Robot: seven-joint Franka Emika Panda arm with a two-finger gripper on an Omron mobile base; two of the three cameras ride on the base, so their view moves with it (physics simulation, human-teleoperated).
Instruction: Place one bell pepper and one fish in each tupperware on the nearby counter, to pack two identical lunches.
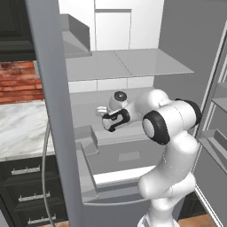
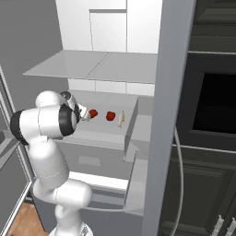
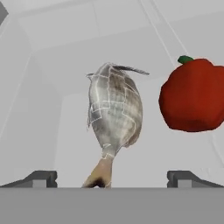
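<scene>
Inside the fridge, on a grey shelf [image 2: 103, 126], a fish [image 3: 113, 113] lies right ahead of my end effector [image 3: 111, 179], which is wide open and holds nothing. A red pepper [image 3: 192, 96] sits beside it. I should move straight in and close on the fish's middle, not bumping the pepper.

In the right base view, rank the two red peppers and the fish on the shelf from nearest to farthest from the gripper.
1. Near pepper, just beside the gripper.
2. Middle pepper, mid-row.
3. Fish, far end of the row, by the shelf's side wall.
</scene>
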